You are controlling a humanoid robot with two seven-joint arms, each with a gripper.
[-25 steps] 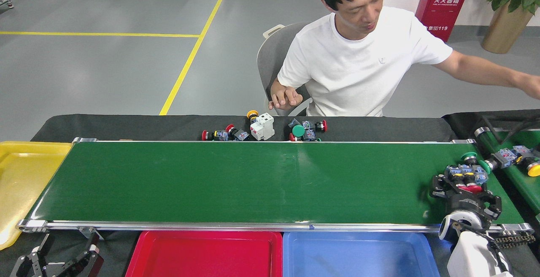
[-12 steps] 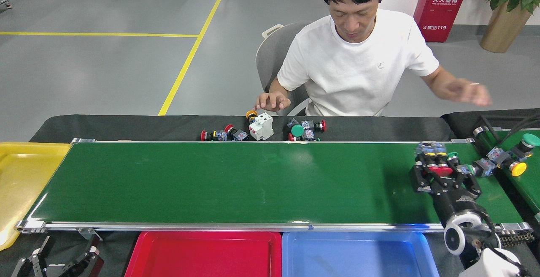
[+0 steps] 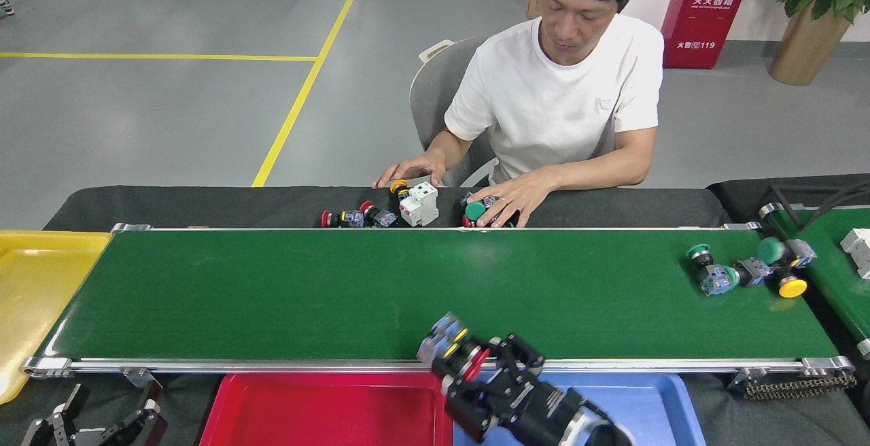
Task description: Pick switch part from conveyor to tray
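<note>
My right gripper [image 3: 469, 366] is shut on two switch parts [image 3: 445, 345] with red buttons and blue-grey bodies. It holds the parts over the near rail of the conveyor [image 3: 306, 296], just above where the red tray [image 3: 326, 412] meets the blue tray [image 3: 652, 405]. Several more switch parts [image 3: 744, 270] with green and yellow buttons lie at the belt's right end. My left gripper [image 3: 95, 425] sits low at the bottom left, below the belt, open with nothing in it.
A person sits behind the belt with both hands [image 3: 506, 202] on a pile of switch parts [image 3: 380, 215] on the black table. A yellow tray [image 3: 34, 296] stands at the left end. A second green belt [image 3: 832, 242] at the right carries a white breaker [image 3: 858, 245].
My right gripper has carried the two red-button parts from the belt's right end to the near rail over the trays. The person's arm has come back to the pile. More parts now lie at the right end.
</note>
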